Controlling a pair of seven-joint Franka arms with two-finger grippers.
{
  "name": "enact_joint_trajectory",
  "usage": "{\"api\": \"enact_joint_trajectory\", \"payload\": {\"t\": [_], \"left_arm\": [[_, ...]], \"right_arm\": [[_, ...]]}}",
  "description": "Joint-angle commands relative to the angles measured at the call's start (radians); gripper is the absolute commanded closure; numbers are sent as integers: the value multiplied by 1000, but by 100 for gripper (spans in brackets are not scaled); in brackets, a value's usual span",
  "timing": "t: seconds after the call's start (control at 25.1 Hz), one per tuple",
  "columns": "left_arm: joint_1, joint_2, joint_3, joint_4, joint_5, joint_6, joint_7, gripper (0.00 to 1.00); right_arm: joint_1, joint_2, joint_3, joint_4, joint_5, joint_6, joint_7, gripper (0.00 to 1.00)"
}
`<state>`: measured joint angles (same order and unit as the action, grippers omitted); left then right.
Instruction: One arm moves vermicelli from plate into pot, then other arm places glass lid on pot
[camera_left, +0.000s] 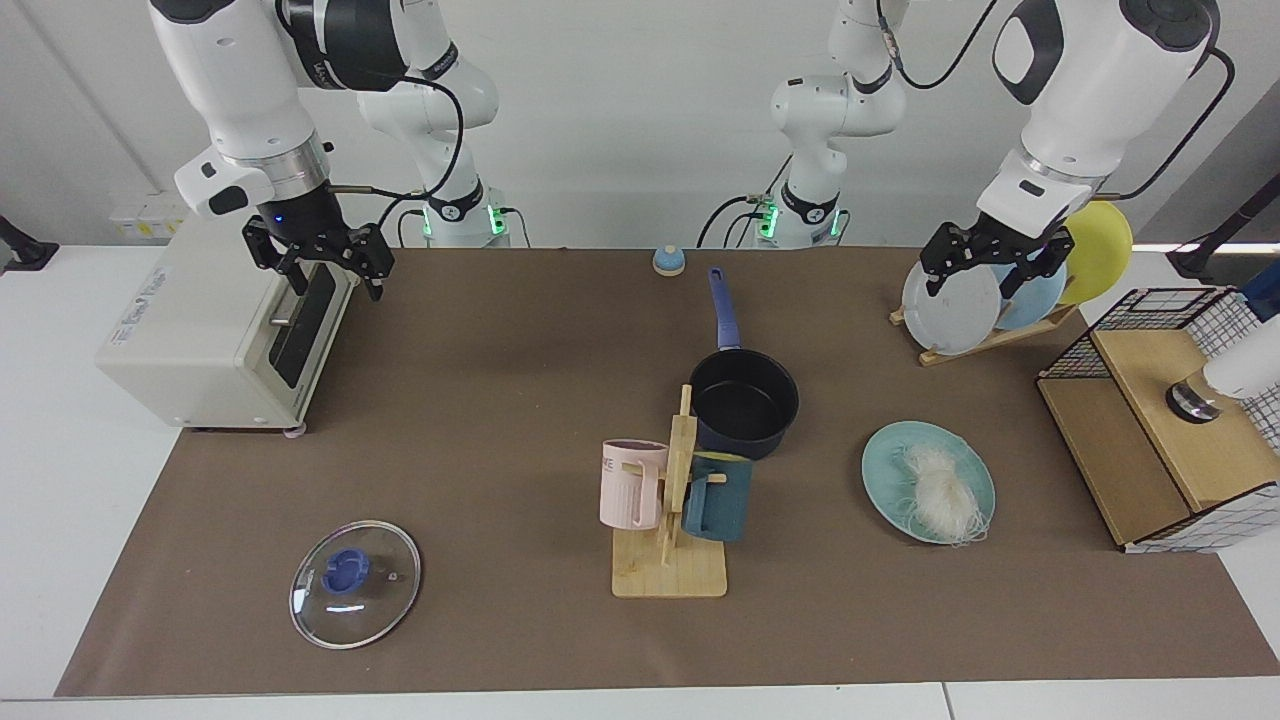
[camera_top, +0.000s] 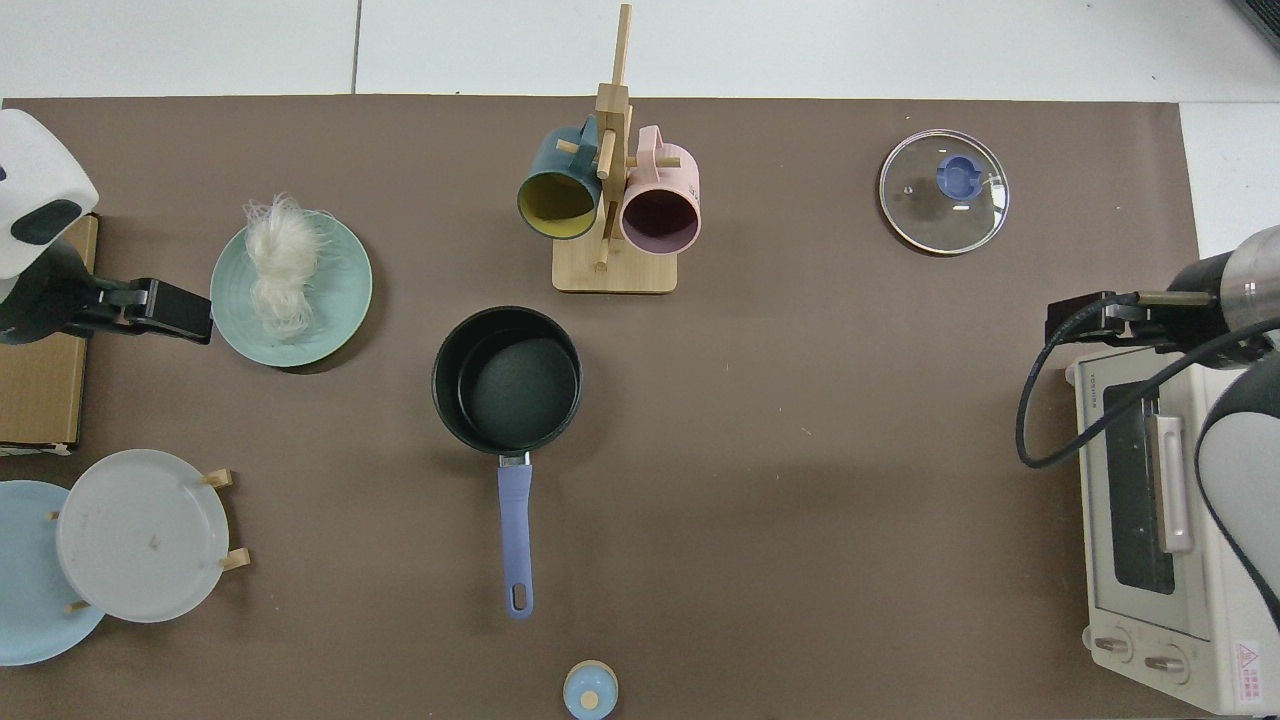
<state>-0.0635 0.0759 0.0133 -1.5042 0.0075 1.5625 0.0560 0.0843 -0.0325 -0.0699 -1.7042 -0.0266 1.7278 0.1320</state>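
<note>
The vermicelli (camera_left: 938, 490) (camera_top: 278, 265) lies in a whitish tangle on the light teal plate (camera_left: 885, 462) (camera_top: 340, 300). Left of the plate in the facing view stands the dark navy pot (camera_left: 743, 400) (camera_top: 507, 378), empty, its long blue-purple handle pointing toward the arm bases. The glass lid (camera_left: 355, 583) (camera_top: 943, 190) with a blue knob lies flat on the mat, far from the pot. My left gripper (camera_left: 972, 288) (camera_top: 170, 310) hangs open in front of the plate rack, beside the teal plate in the top view. My right gripper (camera_left: 335, 285) (camera_top: 1075, 320) hangs open over the toaster oven's corner.
A wooden mug rack (camera_left: 672, 560) (camera_top: 612, 265) with a pink mug (camera_left: 630, 485) and a dark teal mug (camera_left: 715, 500) stands in front of the pot. Toaster oven (camera_left: 215, 340), plate rack with a grey plate (camera_left: 950, 305), a wire basket (camera_left: 1170, 420) and a small blue knob (camera_left: 668, 260) ring the mat.
</note>
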Motion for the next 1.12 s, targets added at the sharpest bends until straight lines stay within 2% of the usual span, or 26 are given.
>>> {"api": "enact_joint_trajectory", "payload": {"t": [0.0,0.4,0.6,0.76,0.88,1.0,1.08], "left_arm": [[-12,-24,10,-36,-9,18,15,0],[-15,-15,10,-28,-14,31,-5,0],[-13,18,13,-2,-11,45,-15,0],[-7,44,14,1,-9,105,-12,0],[-6,90,25,28,-7,136,-7,0],[2,179,28,110,-7,137,-4,0],[5,215,30,127,-7,160,2,0]], "right_arm": [[-3,-15,9,-8,5,7,12,1],[-17,-26,5,-15,-1,-37,9,1],[-14,-32,5,-18,1,-44,8,1],[-11,-27,7,-17,5,-42,8,1],[-15,-15,7,-11,7,-39,6,1],[-15,5,7,-2,13,-33,6,1],[-15,32,7,55,11,-45,6,1]]}}
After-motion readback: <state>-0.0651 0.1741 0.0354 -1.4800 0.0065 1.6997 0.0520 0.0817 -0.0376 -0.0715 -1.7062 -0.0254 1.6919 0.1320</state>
